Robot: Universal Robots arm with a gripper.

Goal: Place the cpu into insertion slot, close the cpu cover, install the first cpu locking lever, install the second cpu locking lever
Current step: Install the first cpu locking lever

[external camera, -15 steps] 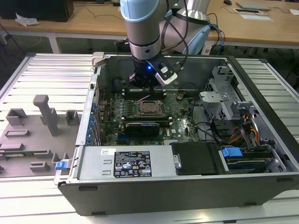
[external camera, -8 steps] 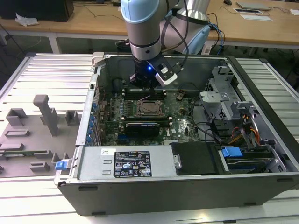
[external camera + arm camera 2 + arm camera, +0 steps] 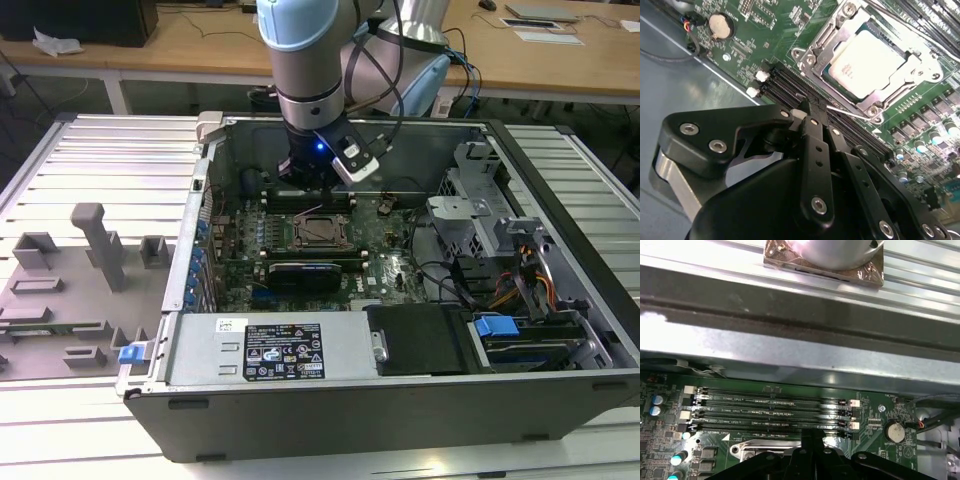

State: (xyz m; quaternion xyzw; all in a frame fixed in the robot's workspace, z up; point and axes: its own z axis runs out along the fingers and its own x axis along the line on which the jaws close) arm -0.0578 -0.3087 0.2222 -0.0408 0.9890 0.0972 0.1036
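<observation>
The cpu (image 3: pixel 867 62) is seated in the insertion slot (image 3: pixel 322 231) on the motherboard inside the open computer case (image 3: pixel 400 400). The cpu cover (image 3: pixel 826 47) lies flat around it. The claw (image 3: pixel 807 107), fingers together and gripping nothing that can be seen, stands over the memory slots (image 3: pixel 770 410) just beside the socket. Its tip is close to a thin locking lever (image 3: pixel 850 112); contact cannot be confirmed.

Looks like a robotics lab or electronics workshop to me: a robot arm (image 3: pixel 310 60) over an opened computer case (image 3: pixel 400 340) on a ribbed aluminium tabletop (image 3: pixel 110 150), grey plastic fixtures (image 3: pixel 100 245) beside it, and wooden desks (image 3: pixel 180 45) with cables (image 3: pixel 462 62) and papers (image 3: pixel 545 30) behind.
</observation>
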